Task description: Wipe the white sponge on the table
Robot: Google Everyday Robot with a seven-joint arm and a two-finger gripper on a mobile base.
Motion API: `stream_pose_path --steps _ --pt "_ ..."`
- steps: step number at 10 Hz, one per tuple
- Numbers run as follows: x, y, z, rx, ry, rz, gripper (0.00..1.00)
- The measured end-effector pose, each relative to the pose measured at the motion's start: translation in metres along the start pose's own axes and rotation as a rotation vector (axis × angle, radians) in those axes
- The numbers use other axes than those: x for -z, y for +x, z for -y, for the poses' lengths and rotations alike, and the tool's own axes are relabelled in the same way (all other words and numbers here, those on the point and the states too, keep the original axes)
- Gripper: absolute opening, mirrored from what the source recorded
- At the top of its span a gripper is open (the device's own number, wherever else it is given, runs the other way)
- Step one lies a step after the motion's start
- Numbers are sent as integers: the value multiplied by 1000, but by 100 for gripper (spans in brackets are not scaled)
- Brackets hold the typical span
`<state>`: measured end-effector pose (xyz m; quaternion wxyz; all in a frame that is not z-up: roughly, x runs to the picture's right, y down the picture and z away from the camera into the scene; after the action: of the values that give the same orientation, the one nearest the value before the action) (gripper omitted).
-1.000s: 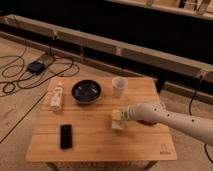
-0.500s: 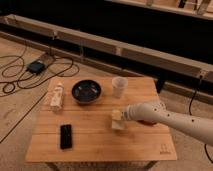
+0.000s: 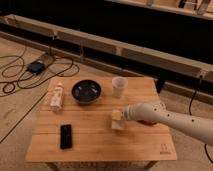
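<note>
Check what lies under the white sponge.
The white sponge rests on the table, with the gripper at its edge. The wood directly beneath it is covered and cannot be seen.

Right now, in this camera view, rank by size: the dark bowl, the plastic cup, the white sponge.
1. dark bowl
2. plastic cup
3. white sponge, close to the cup in width, so unsure; the gripper, over the table right of middle, partly covers it.
</note>
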<state>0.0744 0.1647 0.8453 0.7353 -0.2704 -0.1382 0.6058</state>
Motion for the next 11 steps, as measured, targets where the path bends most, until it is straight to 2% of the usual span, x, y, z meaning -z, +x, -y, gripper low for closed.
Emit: stream_pose_path --steps 2,3,4,5,6,9,11 --pt "0 0 0 0 0 0 42" --pt "0 0 0 0 0 0 37" --pt "0 0 0 0 0 0 37" --pt "0 0 0 0 0 0 42" --pt "0 0 0 0 0 0 54" --pt "0 0 0 0 0 0 79" --pt "0 0 0 0 0 0 80"
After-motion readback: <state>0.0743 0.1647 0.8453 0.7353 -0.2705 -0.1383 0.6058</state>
